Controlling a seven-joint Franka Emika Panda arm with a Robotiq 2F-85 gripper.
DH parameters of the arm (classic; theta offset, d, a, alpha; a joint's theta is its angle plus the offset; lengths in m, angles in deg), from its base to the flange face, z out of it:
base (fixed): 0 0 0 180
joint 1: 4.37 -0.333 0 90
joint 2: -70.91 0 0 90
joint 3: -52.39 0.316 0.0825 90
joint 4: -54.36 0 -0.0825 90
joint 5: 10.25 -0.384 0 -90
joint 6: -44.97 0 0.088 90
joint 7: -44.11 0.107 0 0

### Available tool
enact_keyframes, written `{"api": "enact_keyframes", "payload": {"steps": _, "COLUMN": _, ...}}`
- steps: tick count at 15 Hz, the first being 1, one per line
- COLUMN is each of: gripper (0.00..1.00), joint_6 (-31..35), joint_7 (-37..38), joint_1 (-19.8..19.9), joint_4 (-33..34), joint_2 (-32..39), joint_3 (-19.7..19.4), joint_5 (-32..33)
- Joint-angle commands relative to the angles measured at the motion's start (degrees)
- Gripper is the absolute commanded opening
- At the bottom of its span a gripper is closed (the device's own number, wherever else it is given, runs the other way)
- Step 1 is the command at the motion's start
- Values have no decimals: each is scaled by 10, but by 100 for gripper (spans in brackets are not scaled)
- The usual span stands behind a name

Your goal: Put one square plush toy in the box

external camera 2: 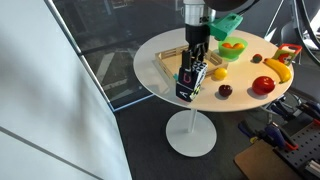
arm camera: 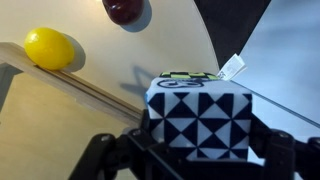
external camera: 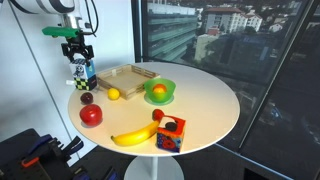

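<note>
Two round fruits, lemon [arm camera: 50,47] and plum [arm camera: 122,9], lie near my tool [external camera 2: 194,71], clamped on the soft checkered square plush toy [arm camera: 198,118].

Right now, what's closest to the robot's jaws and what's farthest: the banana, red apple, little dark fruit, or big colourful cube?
In an exterior view, from the jaws holding the plush toy:
1. dark fruit, just beside them on the table
2. red apple, next along the rim
3. banana, further round the rim
4. colourful cube, past the banana
</note>
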Motion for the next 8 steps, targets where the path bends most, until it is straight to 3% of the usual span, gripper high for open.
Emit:
{"api": "enact_keyframes", "payload": {"steps": 1, "gripper": 59, "joint_6": -5, "joint_7": 4, "joint_1": -1, "joint_4": 13, "joint_2": 2, "joint_3": 1, "joint_5": 1}}
{"api": "enact_keyframes", "payload": {"steps": 6, "gripper": 26, "joint_6": -12, "joint_7": 6, "joint_1": 6, "joint_4": 22, "joint_2": -13, "joint_3": -5, "joint_5": -2}}
{"api": "enact_keyframes", "payload": {"steps": 8, "gripper": 19, "joint_6": -14, "joint_7": 2, "joint_1": 11, "joint_4": 28, "joint_2": -14, "joint_3": -9, "joint_5": -9}}
